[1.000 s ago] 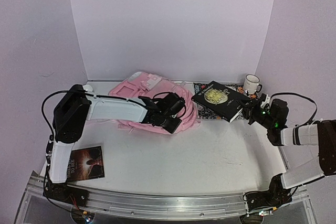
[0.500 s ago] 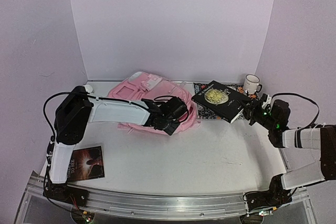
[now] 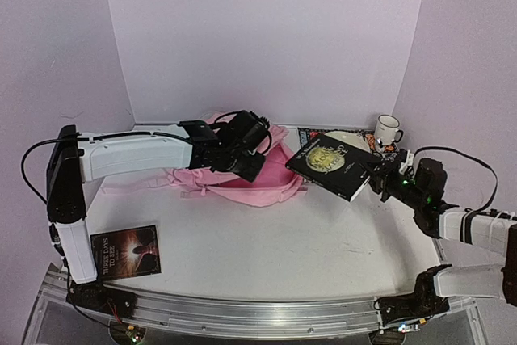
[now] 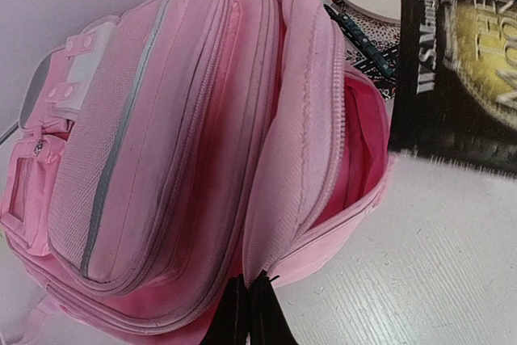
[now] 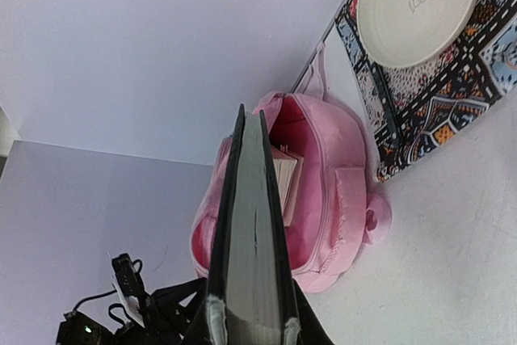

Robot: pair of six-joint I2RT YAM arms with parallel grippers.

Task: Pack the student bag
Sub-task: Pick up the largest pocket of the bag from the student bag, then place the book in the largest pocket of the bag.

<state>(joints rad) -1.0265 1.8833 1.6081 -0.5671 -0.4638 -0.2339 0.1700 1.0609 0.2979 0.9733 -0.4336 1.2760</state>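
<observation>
Pink fabric of the student bag (image 3: 271, 185), which is lying on the white table (image 3: 307, 240), is being pinched at its open rim by the closed left gripper (image 4: 246, 314). Right of the bag, the right gripper (image 3: 378, 177) is clamping a black book (image 3: 329, 162).

Soft, lilac-tinted light leaves faint shadows beside the bag (image 3: 258, 187). The book (image 4: 436, 103) looks blurred in the left wrist view.
</observation>
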